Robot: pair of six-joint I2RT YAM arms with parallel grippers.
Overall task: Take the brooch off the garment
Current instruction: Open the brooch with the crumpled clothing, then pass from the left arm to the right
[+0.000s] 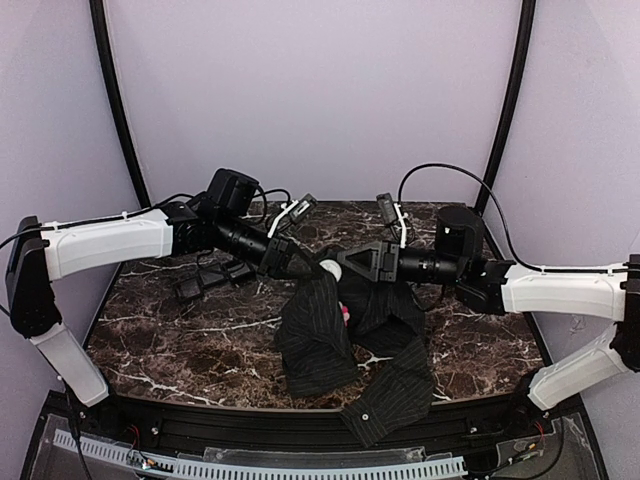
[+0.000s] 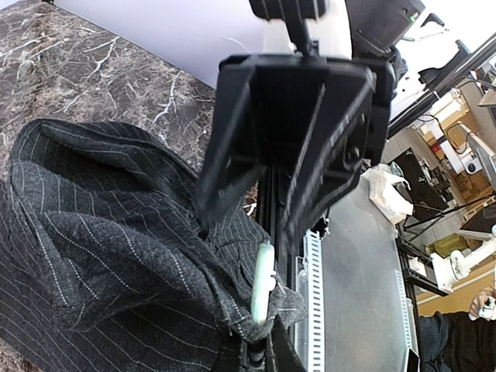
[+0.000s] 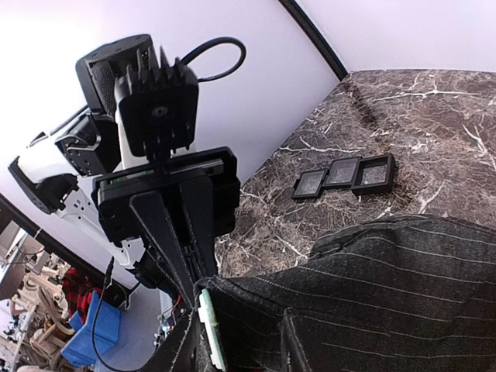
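Observation:
A dark pinstriped shirt (image 1: 330,340) hangs bunched from my left gripper over the marble table. The brooch shows only edge-on, as a pale disc pinned in a fold (image 2: 262,283), also in the right wrist view (image 3: 209,333); its petals are hidden there. A tiny pink spot (image 1: 346,316) sits lower on the shirt. My left gripper (image 1: 312,268) is shut on the fold right at the disc's edge (image 3: 186,298). My right gripper (image 1: 338,266) faces it tip to tip and is open around the disc. Its own jaws show apart at the bottom of the right wrist view.
Three small black square trays (image 1: 210,278) lie in a row on the table left of the shirt, also in the right wrist view (image 3: 345,174). A black rail and a white slotted strip (image 1: 300,465) run along the near table edge.

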